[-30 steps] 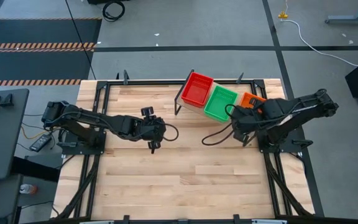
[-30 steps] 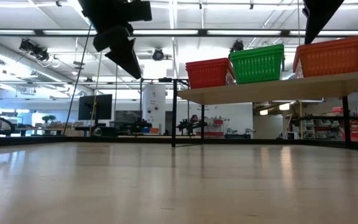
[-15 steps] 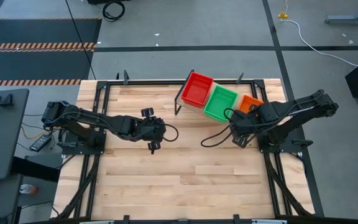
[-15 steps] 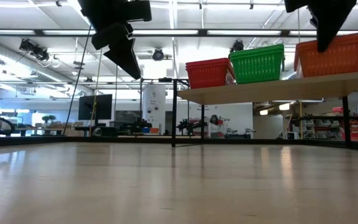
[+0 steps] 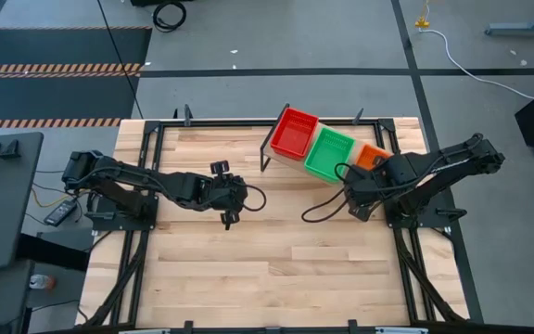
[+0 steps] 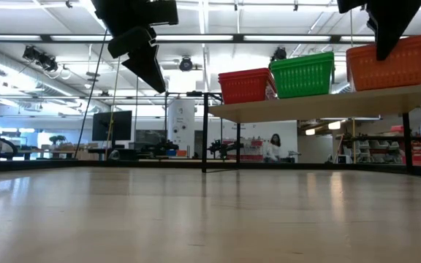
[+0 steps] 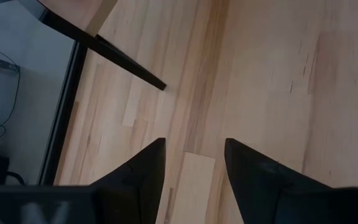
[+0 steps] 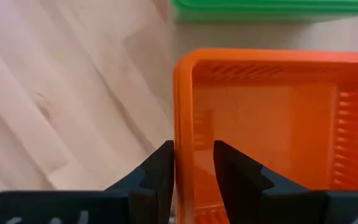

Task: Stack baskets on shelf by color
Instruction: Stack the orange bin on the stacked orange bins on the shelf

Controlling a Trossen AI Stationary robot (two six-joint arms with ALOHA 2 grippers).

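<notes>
Right gripper (image 8: 192,163): reaches over shelf (image 6: 327,104), fingers straddling orange basket (image 8: 272,124) wall.
Left gripper (image 7: 194,163): hovers mid-table, fingers spread, empty.

A pale plank-wood surface (image 5: 248,269) sits on grey concrete floor (image 5: 248,93). A yellow-and-black striped mat (image 5: 54,69) lies beyond; a white cable (image 5: 471,60) trails across. A distant person (image 6: 274,143) stands behind.

Bright overhead lighting, sharp, silhouetted arms
</notes>
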